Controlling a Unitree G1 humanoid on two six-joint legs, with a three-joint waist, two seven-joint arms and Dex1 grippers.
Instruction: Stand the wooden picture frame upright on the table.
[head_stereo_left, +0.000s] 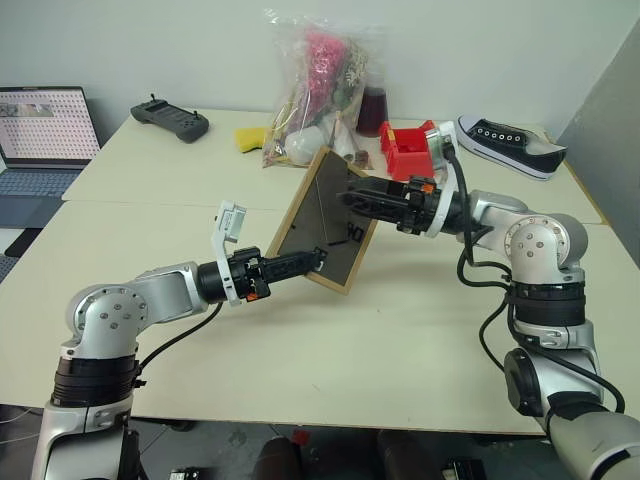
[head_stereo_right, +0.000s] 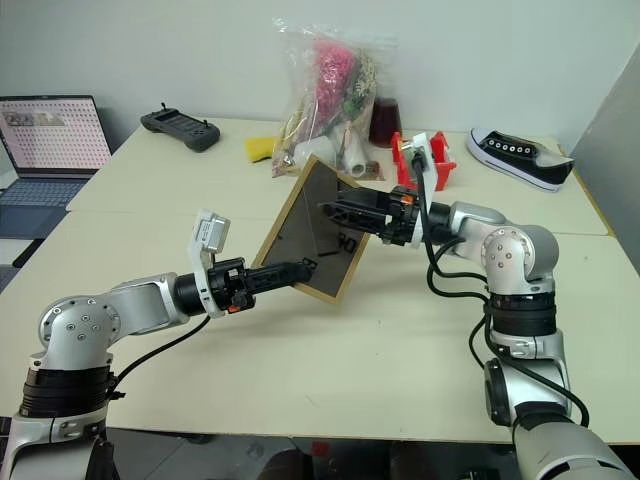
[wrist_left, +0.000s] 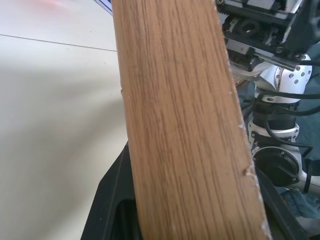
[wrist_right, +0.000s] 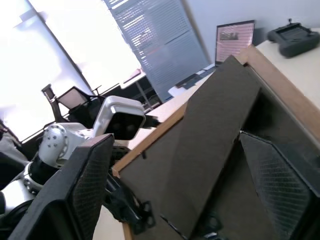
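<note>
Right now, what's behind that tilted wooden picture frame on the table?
Behind the wooden picture frame on the table are a clear bag of flowers and a red box. The frame's front and anything directly behind it stay hidden.

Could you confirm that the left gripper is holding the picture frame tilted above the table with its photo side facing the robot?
Not quite: the frame shows its dark back to the robot, as the left eye view shows. The rest holds: the left gripper grips its lower edge, tilted above the table.
</note>
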